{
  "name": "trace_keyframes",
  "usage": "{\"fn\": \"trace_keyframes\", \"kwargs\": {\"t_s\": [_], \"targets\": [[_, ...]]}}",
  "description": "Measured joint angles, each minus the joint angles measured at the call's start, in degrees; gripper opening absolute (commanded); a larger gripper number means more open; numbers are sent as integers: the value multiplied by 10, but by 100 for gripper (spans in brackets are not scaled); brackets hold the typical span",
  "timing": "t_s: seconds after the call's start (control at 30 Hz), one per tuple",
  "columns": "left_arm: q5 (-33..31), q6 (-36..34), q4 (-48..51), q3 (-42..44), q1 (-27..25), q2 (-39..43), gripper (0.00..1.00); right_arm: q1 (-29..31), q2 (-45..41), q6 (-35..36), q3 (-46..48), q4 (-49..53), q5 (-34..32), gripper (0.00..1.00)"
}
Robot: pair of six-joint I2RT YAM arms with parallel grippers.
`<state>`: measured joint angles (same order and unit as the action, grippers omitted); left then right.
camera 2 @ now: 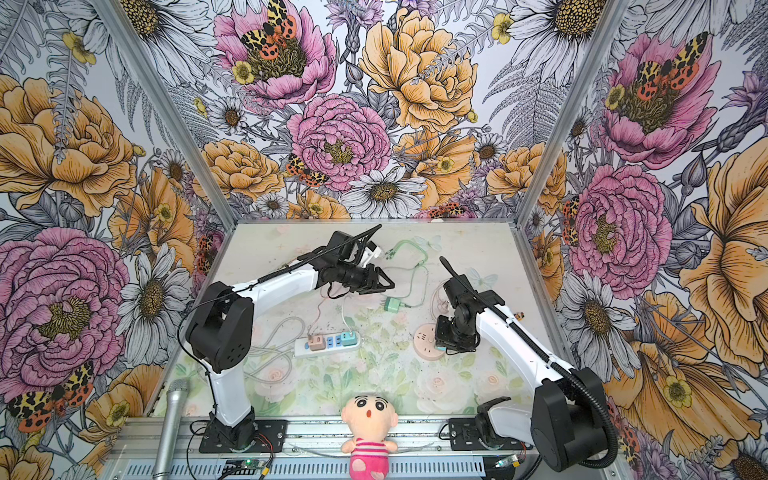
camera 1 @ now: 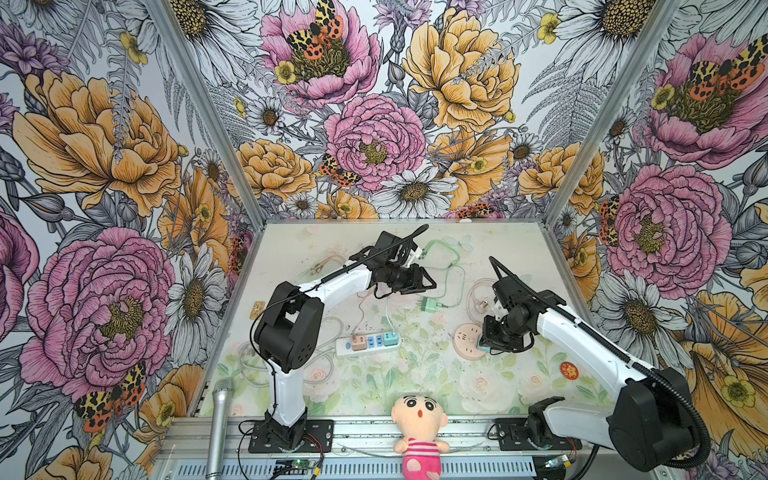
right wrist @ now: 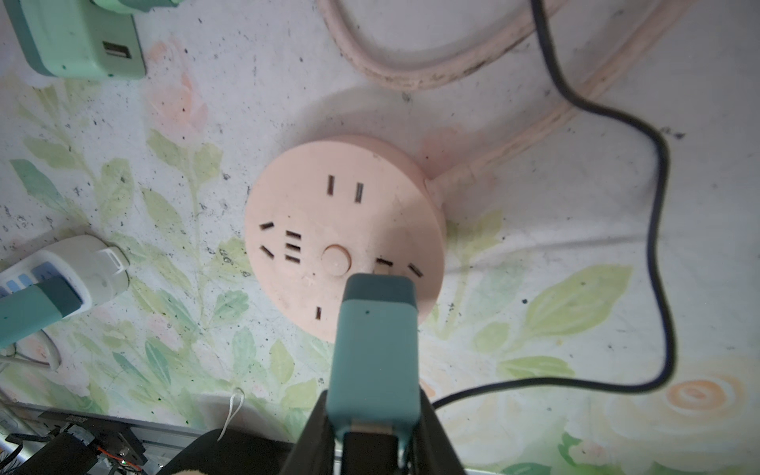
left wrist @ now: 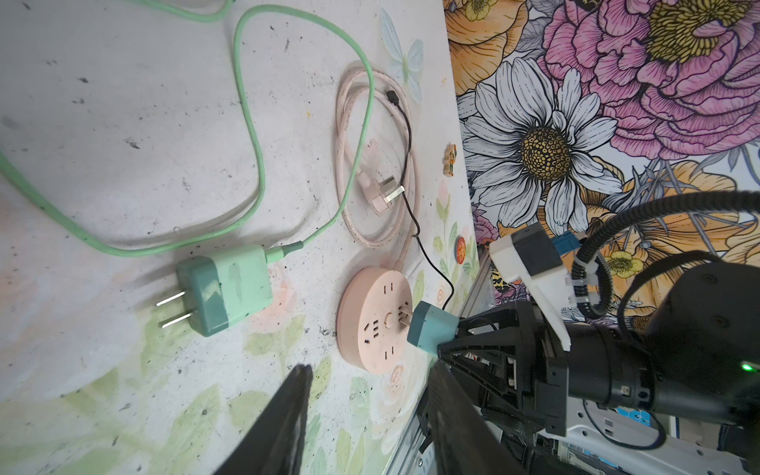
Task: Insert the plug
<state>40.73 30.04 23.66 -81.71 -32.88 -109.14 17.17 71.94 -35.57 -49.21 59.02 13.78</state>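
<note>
My right end effector [right wrist: 374, 427] grips a teal plug [right wrist: 376, 337] at the pink socket [right wrist: 345, 205].
Its prongs [left wrist: 405, 314] touch the socket's face — my left end effector [camera 1: 430, 284] hangs open, well apart from it.

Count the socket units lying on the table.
2. The white power strip lies left of centre; the round pink socket lies right of it. Arms might hide more, though none shows.

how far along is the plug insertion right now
Done: the right tool grips the teal rectangular plug and has it at the round pink socket hub. In hand: the prongs touch the hub's face, but bare metal shows between plug and hub, so it looks unseated. Left: press it fully home. The left tool hangs open, empty; the mint green charger lies unplugged.
</note>
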Motion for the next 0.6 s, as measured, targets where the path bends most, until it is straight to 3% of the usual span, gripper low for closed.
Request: {"fn": "trace_keyframes", "kwargs": {"t_s": [0.6], "targets": [[12,1,-2,1,-8,-1,49,45,89,0,-78,54,-50,0]]}}
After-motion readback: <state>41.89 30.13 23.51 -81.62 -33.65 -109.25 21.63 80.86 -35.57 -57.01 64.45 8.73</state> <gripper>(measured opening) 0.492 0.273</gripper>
